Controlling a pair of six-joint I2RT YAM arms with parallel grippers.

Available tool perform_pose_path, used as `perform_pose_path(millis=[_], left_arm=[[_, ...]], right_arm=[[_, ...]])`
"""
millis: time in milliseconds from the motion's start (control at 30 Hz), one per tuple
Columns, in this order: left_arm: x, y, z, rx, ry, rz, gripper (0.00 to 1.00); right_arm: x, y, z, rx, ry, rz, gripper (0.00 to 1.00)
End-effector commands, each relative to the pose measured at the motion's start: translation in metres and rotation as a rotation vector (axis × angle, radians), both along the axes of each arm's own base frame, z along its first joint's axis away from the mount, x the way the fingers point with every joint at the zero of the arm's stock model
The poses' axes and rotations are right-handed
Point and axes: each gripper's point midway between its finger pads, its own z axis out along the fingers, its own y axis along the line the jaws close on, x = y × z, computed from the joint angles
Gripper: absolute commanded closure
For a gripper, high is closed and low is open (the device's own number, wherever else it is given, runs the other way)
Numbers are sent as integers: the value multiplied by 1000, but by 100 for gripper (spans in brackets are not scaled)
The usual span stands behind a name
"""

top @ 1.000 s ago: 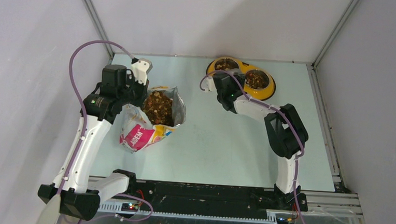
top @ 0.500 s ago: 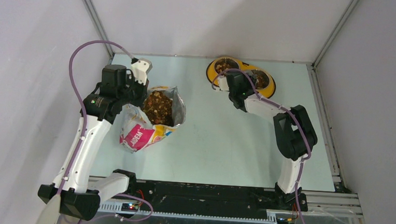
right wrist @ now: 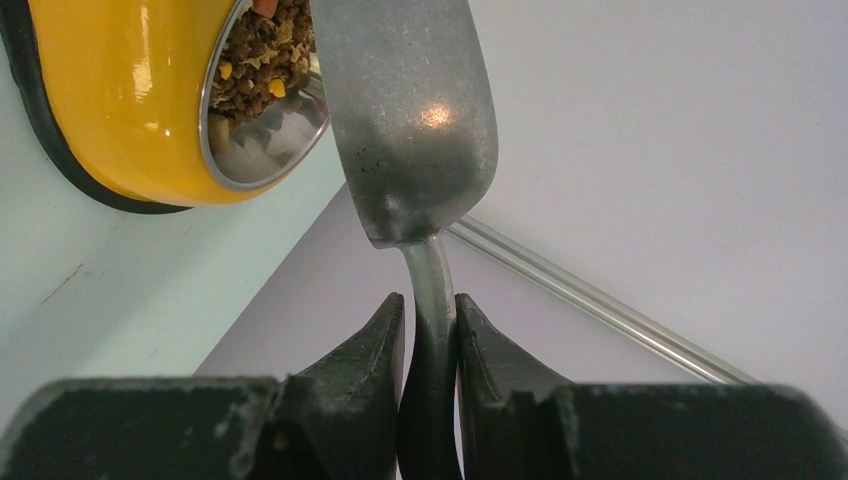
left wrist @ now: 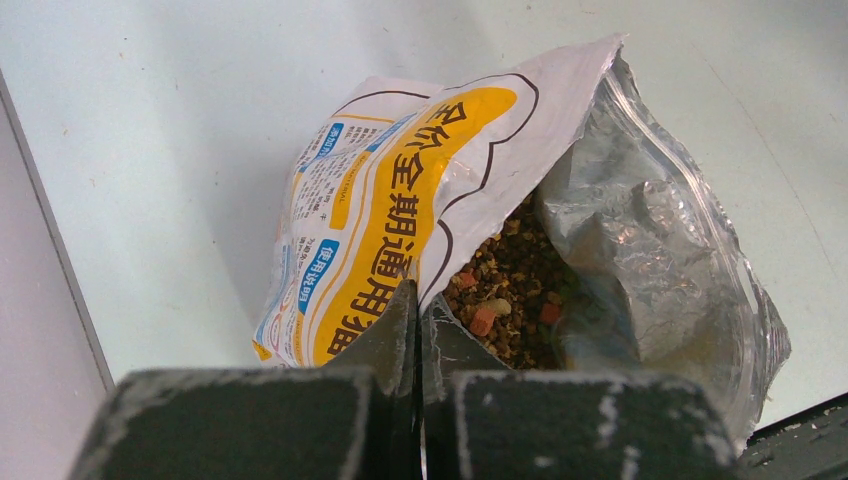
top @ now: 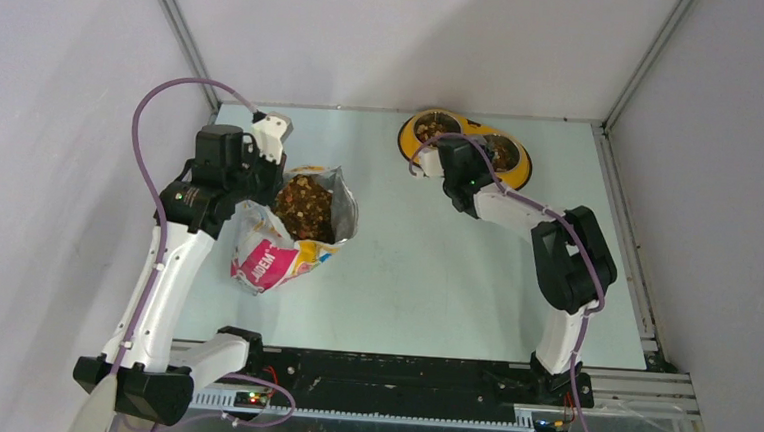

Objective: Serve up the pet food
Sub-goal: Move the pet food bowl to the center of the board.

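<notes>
The right end effector (right wrist: 430, 305) grips the scoop (right wrist: 415, 110), seemingly empty, beside kibble (right wrist: 255, 70) in the feeder (right wrist: 110, 100).

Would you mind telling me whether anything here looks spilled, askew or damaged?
Nothing looks spilled: the kibble sits in the bag and feeder, none on the table. The bag leans crumpled, its mouth held open by the left gripper pinching the rim.

Pale green bench (top: 424, 279), enclosed by plain grey walls (top: 409, 37) with metal rails (top: 174, 23) in the far corners. Far edge, right of centre: yellow oval feeder (top: 519, 171) holding two steel bowls (right wrist: 270, 150) side by side. Grey metal scoop (right wrist: 410, 110), handle nearest the right wrist camera, its bowl overlapping one steel bowl's rim. Left half: printed, foil-lined bag (top: 275, 255), mouth open upward.
</notes>
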Motion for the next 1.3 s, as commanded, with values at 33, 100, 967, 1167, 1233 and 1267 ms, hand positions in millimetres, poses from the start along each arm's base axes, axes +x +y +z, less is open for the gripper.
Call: perform_pose_path(millis=[33,100,967,1167,1233,1267], left_arm=[[-4,1,23,-26,-79,1,100],[-4,2,23,-26,-79,3,100],[-4,3,23,-26,-80,5,100],[-4,3,23,-26,-78,4,100],[-4,2,23,-27,-78,3,100],[-3,2,23,-27,-78,3,100]], right_arm=[[-3,-2,54,19,-108,20,100],[-5,-2,53,20,-98,18,100],[18,5,-2,-85,-87,40,100],[25,10,20,-60,-149,54,100],[27,12,32,-28,-168,55,100],[28,14,38,-16,-179,59,100]])
